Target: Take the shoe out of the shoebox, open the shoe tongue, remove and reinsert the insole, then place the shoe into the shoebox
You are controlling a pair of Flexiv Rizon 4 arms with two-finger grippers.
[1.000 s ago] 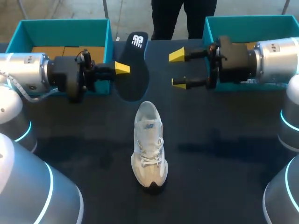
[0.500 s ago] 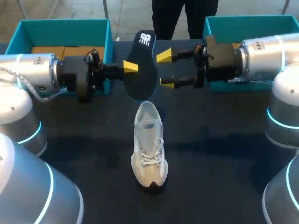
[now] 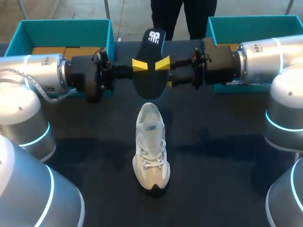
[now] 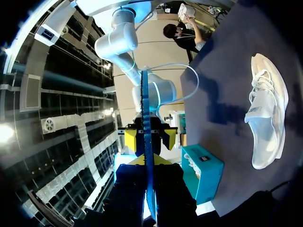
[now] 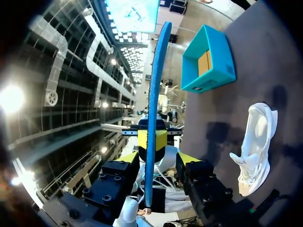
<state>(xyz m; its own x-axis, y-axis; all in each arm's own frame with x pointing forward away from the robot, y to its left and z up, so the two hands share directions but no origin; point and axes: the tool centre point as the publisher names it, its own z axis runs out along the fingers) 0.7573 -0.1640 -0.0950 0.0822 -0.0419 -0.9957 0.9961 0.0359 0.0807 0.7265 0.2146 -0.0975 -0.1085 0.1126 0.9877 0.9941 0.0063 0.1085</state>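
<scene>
Shoe [image 3: 150, 146], white mesh with laces, stands on the dark tabletop [image 3: 227, 156], centre. A teal cardboard shoebox [image 3: 28, 28] sits far left. Above the tabletop, the left end effector [image 3: 138, 64] pinches the flat dark foam insole [image 3: 150, 85]; the right end effector [image 3: 165, 73] straddles it, fingers closing. Another teal box [image 3: 255, 21] sits far right.

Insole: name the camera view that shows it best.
Head view: the insole turns its dark flat face to the camera, so its outline and the white mark at its far end show plainly. The left wrist view catches only the insole's thin blue edge, and the right wrist view likewise.
</scene>
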